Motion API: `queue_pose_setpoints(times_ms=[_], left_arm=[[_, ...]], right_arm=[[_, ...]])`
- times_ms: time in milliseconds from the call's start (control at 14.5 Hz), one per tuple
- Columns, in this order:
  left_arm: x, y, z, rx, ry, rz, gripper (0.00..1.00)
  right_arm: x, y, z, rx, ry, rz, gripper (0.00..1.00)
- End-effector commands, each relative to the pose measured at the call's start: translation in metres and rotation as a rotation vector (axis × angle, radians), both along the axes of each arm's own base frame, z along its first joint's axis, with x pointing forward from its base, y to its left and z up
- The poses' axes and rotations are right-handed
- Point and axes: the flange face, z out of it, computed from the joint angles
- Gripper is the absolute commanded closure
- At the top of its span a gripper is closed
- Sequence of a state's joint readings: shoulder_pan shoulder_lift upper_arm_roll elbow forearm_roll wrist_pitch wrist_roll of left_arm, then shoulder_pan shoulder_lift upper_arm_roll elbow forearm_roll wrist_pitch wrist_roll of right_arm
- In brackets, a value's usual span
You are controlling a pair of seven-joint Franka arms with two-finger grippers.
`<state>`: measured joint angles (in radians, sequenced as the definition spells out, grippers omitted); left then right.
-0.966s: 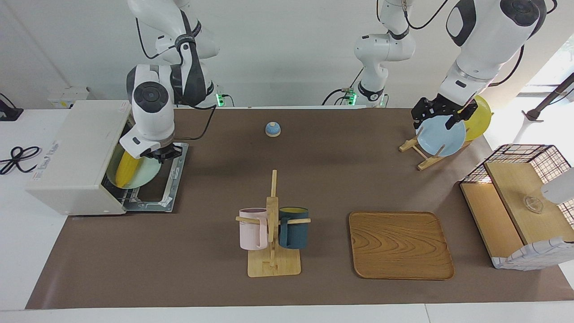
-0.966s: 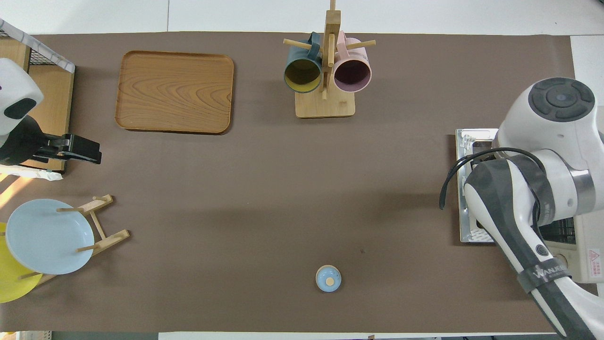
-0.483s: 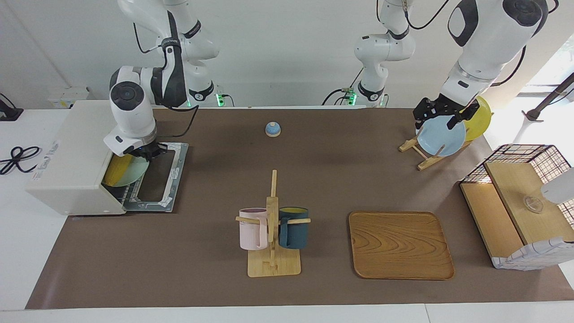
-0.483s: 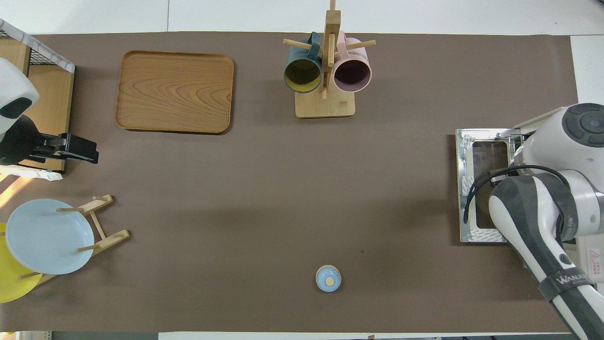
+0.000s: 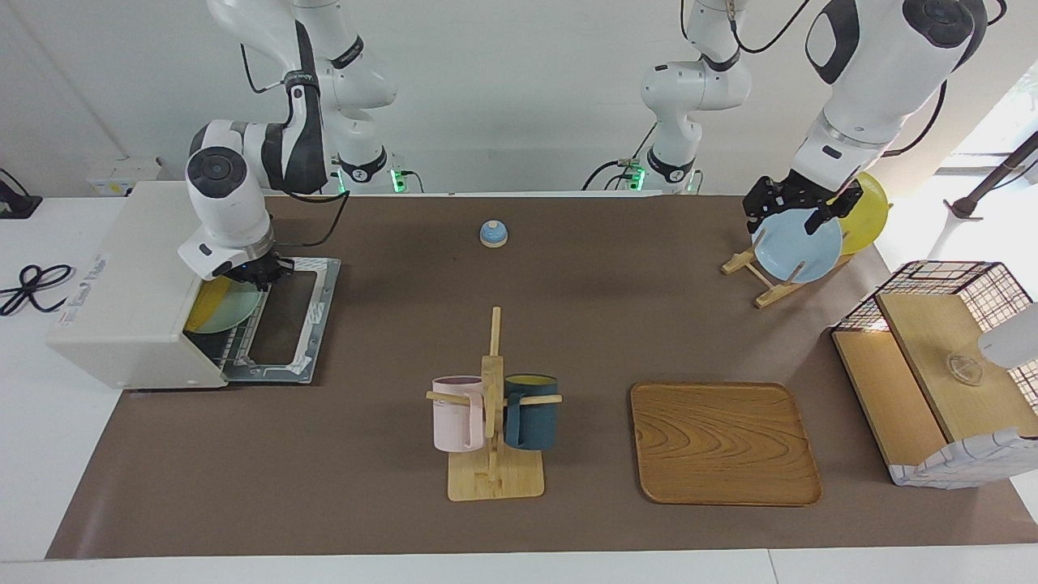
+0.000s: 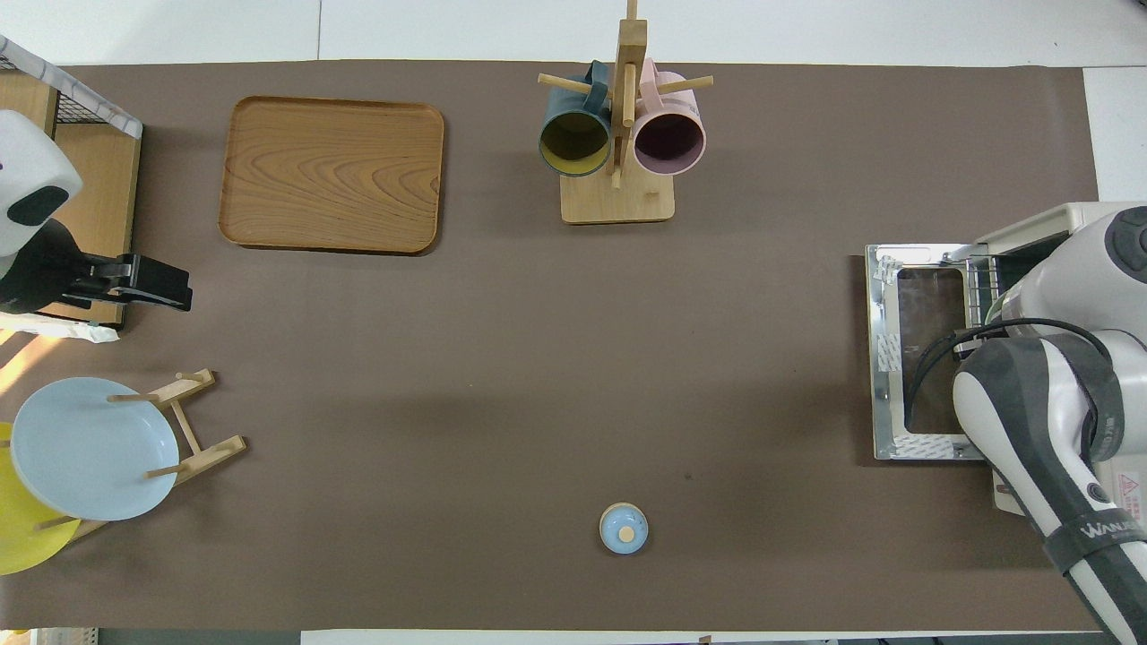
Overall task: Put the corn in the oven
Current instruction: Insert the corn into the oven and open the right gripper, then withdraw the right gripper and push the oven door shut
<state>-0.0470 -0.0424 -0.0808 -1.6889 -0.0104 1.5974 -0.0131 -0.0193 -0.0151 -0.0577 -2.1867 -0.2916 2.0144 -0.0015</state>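
The off-white oven (image 5: 122, 276) stands at the right arm's end of the table, its glass door (image 5: 288, 318) lying open and flat. A mint plate (image 5: 237, 311) carrying the yellow corn (image 5: 208, 302) is most of the way inside, over the wire rack. Only a sliver of the corn shows under the oven's top. My right gripper (image 5: 258, 278) is at the oven's mouth, shut on the plate's rim. The overhead view hides it under its own arm, beside the oven (image 6: 1039, 235). My left gripper (image 5: 799, 212) hangs open and empty over the plate rack.
A wooden rack holds a blue plate (image 5: 799, 247) and a yellow plate (image 5: 866, 212). A small blue knobbed lid (image 5: 493, 234) lies near the robots. Mid-table stands a mug tree (image 5: 493, 422) with two mugs, beside a wooden tray (image 5: 724, 442). A wire-and-wood basket shelf (image 5: 941, 365) stands past it.
My right gripper has pushed the plate with the corn deeper into the oven, so less of both shows. The left arm has stayed in place.
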Motion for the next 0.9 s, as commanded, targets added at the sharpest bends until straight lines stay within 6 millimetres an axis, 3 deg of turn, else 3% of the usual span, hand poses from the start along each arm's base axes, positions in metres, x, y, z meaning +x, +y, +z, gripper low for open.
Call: queue_pose_setpoints(times_ms=[0, 414, 483, 690, 828], left_arm=[[0.001, 0.002, 0.001, 0.021, -0.007, -0.014, 0.00], [0.000, 0.008, 0.002, 0.022, -0.004, 0.001, 0.00], [0.000, 0.008, 0.002, 0.022, -0.004, 0.003, 0.00], [0.000, 0.007, 0.002, 0.022, -0.004, 0.000, 0.00], [0.000, 0.007, 0.002, 0.022, -0.004, 0.000, 0.00]], right_arm=[[-0.008, -0.003, 0.000, 0.014, -0.014, 0.005, 0.87], [-0.002, 0.004, 0.004, 0.033, -0.022, 0.000, 0.80], [0.004, 0.010, 0.012, 0.039, -0.031, 0.002, 0.80], [0.022, 0.052, 0.027, 0.078, -0.032, 0.015, 0.77], [0.023, 0.078, 0.021, 0.090, -0.073, -0.014, 1.00]])
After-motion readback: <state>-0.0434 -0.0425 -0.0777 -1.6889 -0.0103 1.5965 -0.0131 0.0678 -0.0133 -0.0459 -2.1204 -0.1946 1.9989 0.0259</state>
